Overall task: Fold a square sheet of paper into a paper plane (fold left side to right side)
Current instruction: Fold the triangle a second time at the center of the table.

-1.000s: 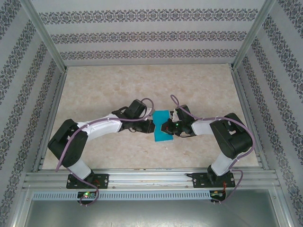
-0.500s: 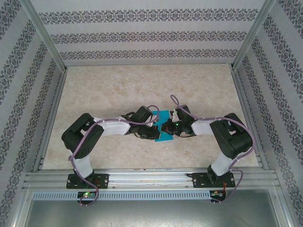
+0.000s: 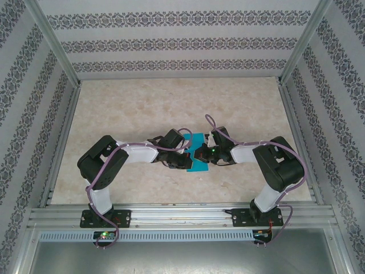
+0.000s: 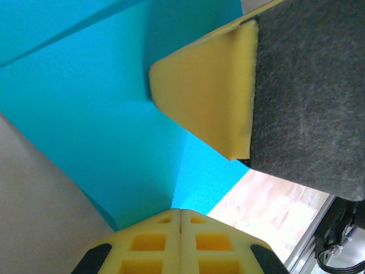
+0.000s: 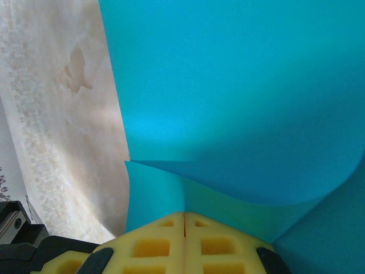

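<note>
Patterned walls (image 3: 171, 43) and metal rails (image 3: 171, 214) box in a marbled table (image 3: 142, 103). The paper (image 5: 239, 85) lies mid-table toward the front, one layer curling up, its edges well apart from the rails. The left hand (image 4: 180, 214) and right hand (image 5: 183, 216), both closed, meet on it. I cannot tell if either pinches it. Bare table surrounds them.

square sheet of paper (image 3: 198, 153): thin teal paper, matt, smooth.
table (image 3: 171, 103): marble-look sfc, matt.
rails (image 3: 182, 216) at 6 o'clock: brushed metal, semi-gloss.
left gripper fingers (image 4: 171, 220): yellow plastic, matt.
pad (image 4: 308, 91) at 2 o'clock: rough dk-grey felt-like.
</note>
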You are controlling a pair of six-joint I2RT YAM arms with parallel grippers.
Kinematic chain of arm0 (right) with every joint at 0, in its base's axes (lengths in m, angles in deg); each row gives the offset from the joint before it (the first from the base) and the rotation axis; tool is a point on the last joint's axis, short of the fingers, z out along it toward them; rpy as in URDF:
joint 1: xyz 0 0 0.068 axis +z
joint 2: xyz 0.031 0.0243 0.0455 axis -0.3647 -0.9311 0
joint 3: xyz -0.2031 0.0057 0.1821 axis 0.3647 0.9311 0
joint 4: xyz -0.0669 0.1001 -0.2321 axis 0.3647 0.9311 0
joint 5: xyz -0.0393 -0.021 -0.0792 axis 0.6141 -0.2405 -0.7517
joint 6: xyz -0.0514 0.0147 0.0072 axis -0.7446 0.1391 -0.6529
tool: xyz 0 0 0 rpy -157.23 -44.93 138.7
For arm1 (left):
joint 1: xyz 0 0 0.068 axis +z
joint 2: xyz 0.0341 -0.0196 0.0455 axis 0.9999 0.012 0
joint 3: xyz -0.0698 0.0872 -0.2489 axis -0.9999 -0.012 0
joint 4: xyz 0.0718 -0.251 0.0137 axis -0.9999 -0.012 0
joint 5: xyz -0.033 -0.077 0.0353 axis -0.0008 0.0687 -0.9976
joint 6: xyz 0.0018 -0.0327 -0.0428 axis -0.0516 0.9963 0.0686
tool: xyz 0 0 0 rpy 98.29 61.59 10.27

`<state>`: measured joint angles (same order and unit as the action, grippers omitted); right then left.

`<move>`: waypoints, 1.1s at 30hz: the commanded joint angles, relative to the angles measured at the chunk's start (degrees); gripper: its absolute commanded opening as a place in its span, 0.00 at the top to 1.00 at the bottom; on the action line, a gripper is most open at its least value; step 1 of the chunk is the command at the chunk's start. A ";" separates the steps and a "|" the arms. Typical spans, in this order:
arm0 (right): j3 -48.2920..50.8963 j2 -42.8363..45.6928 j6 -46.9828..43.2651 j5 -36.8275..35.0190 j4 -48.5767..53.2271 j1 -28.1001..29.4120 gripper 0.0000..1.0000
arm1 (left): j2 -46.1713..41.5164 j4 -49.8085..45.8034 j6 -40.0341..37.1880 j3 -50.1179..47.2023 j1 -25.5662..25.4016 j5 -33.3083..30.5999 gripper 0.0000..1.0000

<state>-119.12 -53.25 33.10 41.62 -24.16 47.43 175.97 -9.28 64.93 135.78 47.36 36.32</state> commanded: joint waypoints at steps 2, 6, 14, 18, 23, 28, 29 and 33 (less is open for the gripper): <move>0.31 0.44 -1.76 -1.64 4.78 0.76 1.00 | 0.97 1.93 0.87 -0.97 -0.15 -0.90 0.96; 0.24 0.44 -1.76 -1.64 4.96 0.76 1.00 | 1.66 2.24 1.02 -1.05 -0.15 -0.15 0.97; -2.12 2.42 -2.18 0.36 5.04 0.50 1.00 | 2.40 1.58 1.73 -2.26 -0.15 -0.92 0.97; -3.13 6.01 -2.68 0.64 4.87 -0.02 1.00 | 2.36 1.55 2.29 -2.99 -0.23 -1.17 0.99; -1.56 8.61 -2.19 0.08 4.88 0.38 1.00 | 2.07 1.70 2.65 -3.42 -0.23 -1.34 1.00; 0.61 7.77 -0.55 -1.34 2.78 2.34 1.00 | 2.22 1.85 2.70 -3.40 -0.23 -1.30 1.00; 0.75 7.38 -0.42 -1.82 2.67 2.64 1.00 | 2.33 1.87 2.68 -3.38 -0.23 -1.28 1.00; 0.33 5.46 -0.28 -2.78 2.16 3.35 1.00 | 2.84 1.87 2.70 -3.14 -0.23 -0.96 1.00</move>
<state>-119.09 -46.23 32.36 40.48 -20.92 50.16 176.89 -5.80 67.16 134.10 47.38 36.62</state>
